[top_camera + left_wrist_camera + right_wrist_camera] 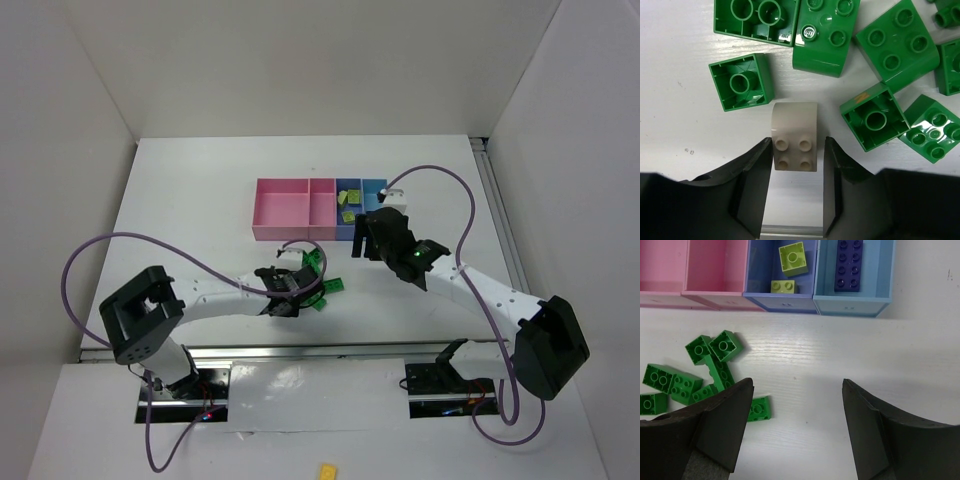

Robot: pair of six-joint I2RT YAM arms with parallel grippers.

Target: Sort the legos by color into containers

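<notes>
White brick (794, 135) flanked by left hand (798, 146), grip unclear; right hand (796, 390) spread, empty.

White arms (220, 297), black fingers (751, 192); purple cables (100, 245)

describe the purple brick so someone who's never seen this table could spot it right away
On the table, look at the row of trays joined side by side and take the light blue tray at its right end. The purple brick lies alone inside it: long, dark, studs up, unlike the three yellow-green bricks in the blue tray beside it.
</notes>
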